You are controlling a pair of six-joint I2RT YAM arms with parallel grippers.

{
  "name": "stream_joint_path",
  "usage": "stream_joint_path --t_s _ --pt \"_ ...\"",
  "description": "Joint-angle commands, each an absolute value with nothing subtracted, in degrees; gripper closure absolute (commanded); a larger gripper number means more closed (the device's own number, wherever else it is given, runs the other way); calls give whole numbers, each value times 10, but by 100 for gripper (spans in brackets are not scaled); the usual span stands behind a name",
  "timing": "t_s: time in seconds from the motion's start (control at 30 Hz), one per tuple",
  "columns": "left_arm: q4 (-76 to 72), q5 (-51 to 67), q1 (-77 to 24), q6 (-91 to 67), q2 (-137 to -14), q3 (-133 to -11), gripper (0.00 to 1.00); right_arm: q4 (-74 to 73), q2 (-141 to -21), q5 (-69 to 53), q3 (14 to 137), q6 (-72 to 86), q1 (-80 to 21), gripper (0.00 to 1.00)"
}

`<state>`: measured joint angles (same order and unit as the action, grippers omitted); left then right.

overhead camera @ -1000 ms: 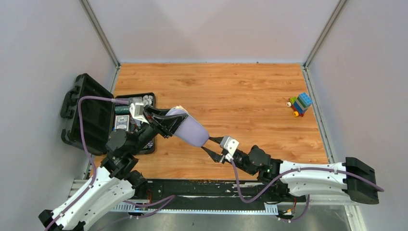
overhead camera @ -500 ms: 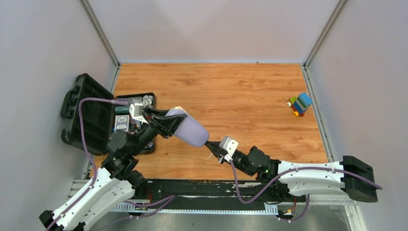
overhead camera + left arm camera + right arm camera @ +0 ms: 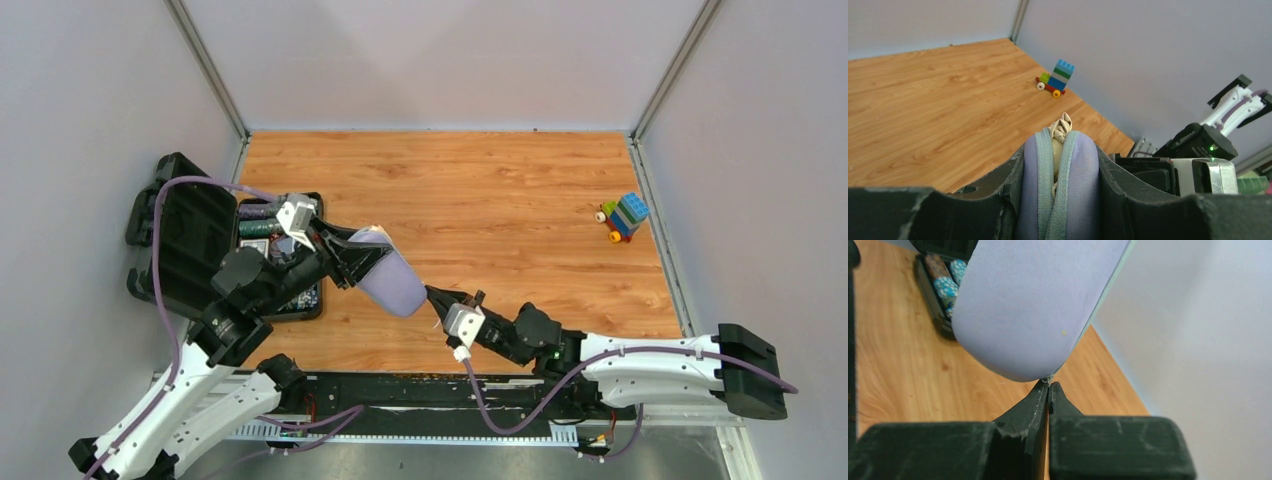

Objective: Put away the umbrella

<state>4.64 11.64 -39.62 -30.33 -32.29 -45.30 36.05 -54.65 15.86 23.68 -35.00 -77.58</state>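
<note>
Only a beige tuft of the umbrella (image 3: pixel 1062 131) on show, poking through the gaping seam of the lilac case (image 3: pixel 392 280). Held clear of the bench (image 3: pixel 500 180), toward its near-left corner, by the left end effector (image 3: pixel 1058 200) clamped across the case's sides. Right end effector (image 3: pixel 1048 390) pinched fully together at the case's near tip, seemingly on the zip pull (image 3: pixel 1049 379). Likely to snag fabric if drawn along now; might also slip off so small a tab. Long axis diagonal, far-left to near-right, tuft at the far end.

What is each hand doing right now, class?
Left hand: closed on the lilac case.
Right hand: closed at the case's zip end; grip unclear.
</note>
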Motion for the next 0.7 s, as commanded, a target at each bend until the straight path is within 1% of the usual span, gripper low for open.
stream_joint_path --t_s 0.0,0.1,0.23,0.3,0.5,0.67 --pt "154 246 -393 -220 -380 -516 100 355 -540 180 295 -510 -762 100" --pt "211 276 -393 -180 -411 -539 100 319 -535 155 324 -556 -746 100" --pt "241 307 -393 -146 -434 -540 100 290 -524 106 353 -603 -735 100" --pt "250 345 -393 -128 -462 -538 100 268 -535 97 380 -622 -725 100" --pt "250 402 -393 -82 -507 -524 100 313 -562 88 408 -601 -679 100" --pt "263 436 -393 -39 -535 -526 100 308 -556 82 418 -592 -677 100"
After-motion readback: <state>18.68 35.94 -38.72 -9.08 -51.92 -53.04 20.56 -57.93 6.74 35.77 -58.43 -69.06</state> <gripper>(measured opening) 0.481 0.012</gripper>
